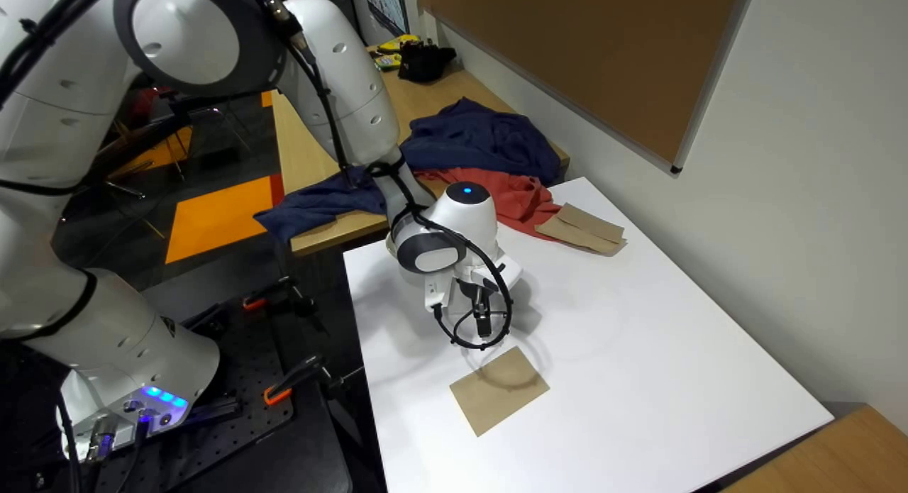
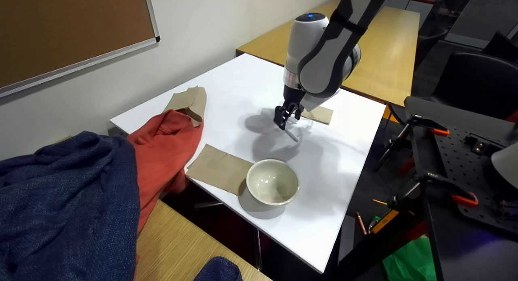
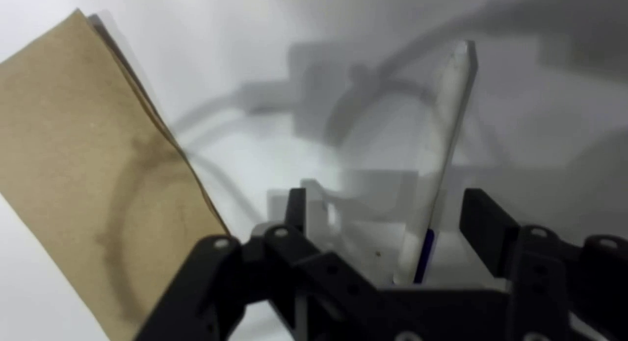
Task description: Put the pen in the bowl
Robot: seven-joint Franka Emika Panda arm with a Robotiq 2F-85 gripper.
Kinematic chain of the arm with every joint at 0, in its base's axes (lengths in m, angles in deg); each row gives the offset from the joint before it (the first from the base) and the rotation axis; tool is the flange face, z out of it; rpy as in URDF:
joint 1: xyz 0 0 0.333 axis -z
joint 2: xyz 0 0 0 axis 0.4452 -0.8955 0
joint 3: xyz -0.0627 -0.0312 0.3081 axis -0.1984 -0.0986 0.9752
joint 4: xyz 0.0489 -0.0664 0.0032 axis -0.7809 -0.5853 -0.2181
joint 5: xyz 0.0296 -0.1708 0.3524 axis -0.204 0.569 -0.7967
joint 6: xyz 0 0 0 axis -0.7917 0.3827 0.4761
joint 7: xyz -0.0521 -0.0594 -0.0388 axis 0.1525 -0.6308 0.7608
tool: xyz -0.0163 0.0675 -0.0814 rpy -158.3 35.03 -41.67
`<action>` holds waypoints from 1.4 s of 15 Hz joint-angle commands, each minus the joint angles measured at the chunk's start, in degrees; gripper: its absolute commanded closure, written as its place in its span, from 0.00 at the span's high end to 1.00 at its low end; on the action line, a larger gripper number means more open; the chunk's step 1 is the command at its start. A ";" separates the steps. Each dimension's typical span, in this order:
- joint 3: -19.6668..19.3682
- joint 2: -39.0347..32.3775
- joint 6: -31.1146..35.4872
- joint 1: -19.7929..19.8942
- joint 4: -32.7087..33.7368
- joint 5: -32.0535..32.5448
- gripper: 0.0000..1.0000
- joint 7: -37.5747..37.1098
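The pen (image 3: 436,149) is a thin white stick with a dark blue part at its near end. It lies on the white table (image 2: 323,163) and also shows in an exterior view (image 2: 293,137). My gripper (image 3: 387,216) is open above the pen, with its fingers apart on either side of the pen's near end, closer to the right finger. Neither finger seems to touch it. The gripper points down in both exterior views (image 1: 484,326) (image 2: 289,117). The off-white bowl (image 2: 273,182) stands upright and empty near a table edge. In an exterior view the arm hides most or all of it.
A flat brown cardboard piece (image 1: 500,391) lies beside the gripper, left in the wrist view (image 3: 98,159). Another cardboard piece (image 2: 220,170) lies against the bowl. A folded one (image 2: 186,103) lies near the red cloth (image 2: 166,139), beside a dark blue cloth (image 2: 73,204).
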 commanded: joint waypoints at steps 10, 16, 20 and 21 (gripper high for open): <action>1.89 -0.33 -1.32 2.40 1.04 -0.25 0.02 0.04; 3.90 7.94 -1.88 0.98 -6.88 3.01 0.03 5.14; 4.72 15.86 -2.17 -1.75 -14.00 6.72 0.03 7.93; 5.04 18.15 -2.37 -2.35 -16.00 7.78 0.03 8.80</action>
